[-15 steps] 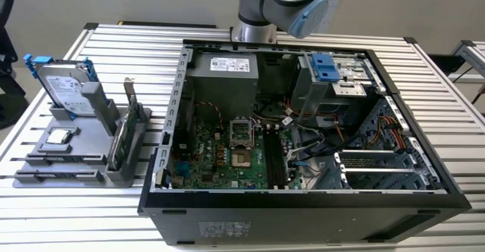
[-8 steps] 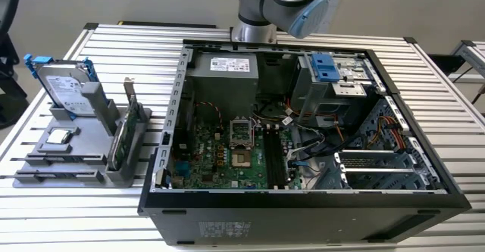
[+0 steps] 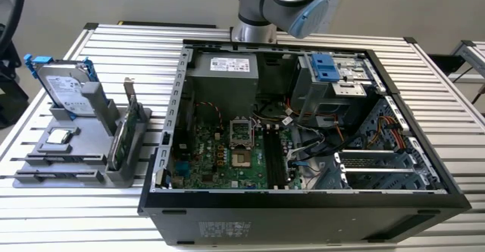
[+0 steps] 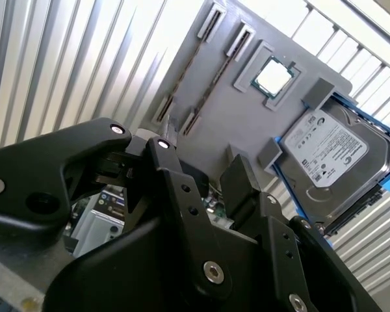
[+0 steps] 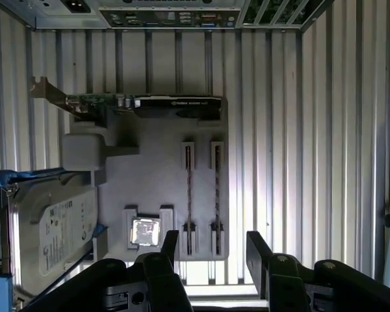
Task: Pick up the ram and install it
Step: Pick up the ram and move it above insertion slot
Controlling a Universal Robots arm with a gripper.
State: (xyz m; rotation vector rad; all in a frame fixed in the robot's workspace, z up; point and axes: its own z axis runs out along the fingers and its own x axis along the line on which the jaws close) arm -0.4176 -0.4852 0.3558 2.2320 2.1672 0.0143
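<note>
Exterior view's left: hard drive (image 3: 68,90) with blue rails stands on edge at the far end of the grey holder (image 3: 83,133); processor chip (image 3: 61,137) lies flat beside it; expansion card (image 3: 125,133) stands on edge along the holder's right side. Two ram sticks (image 5: 188,195) sit on edge in parallel slots at the holder's near end, both seated, neither lifted. Gripper (image 5: 214,250) in both wrist views: fingers spread wide, nothing between them, hanging above the holder and apart from the sticks; one stick lines up roughly with the gap. Right of the holder: open computer case (image 3: 303,198), motherboard (image 3: 212,155) on its floor, memory slots (image 3: 274,158) apparently empty. Step judged: approach for pick-up, install not begun. A grip would call for fingers straddling the thin board square to its length, without fouling the neighbouring stick
</note>
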